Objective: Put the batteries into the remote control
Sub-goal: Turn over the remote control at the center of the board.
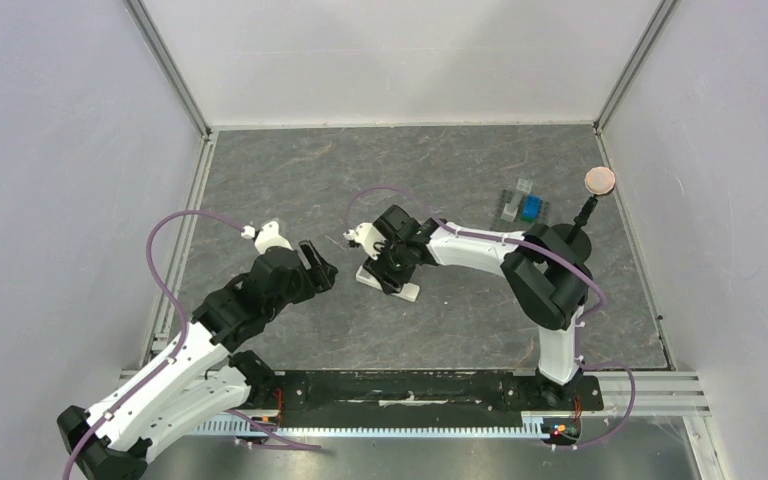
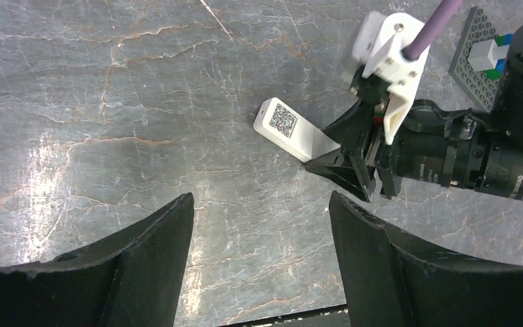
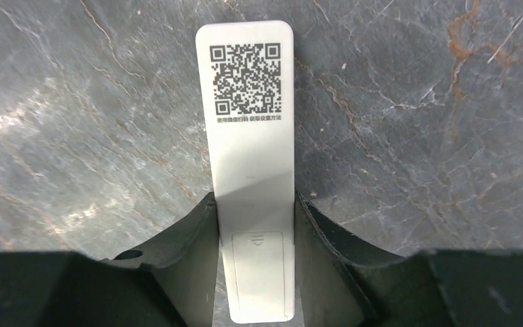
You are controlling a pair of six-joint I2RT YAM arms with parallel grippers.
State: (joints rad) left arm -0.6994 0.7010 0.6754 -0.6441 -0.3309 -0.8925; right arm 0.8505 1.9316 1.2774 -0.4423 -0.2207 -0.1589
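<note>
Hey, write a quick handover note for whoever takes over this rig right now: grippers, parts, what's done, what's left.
Left gripper: open, empty, hovering over the table near the remote.
Right gripper: closed on the long sides of the remote control, which lies on the table with its code sticker up.
Battery cover: in place on the remote's back.
Batteries: not visible in any view.
Done: remote gripped.
Left: open the cover, find and load both batteries.
</note>
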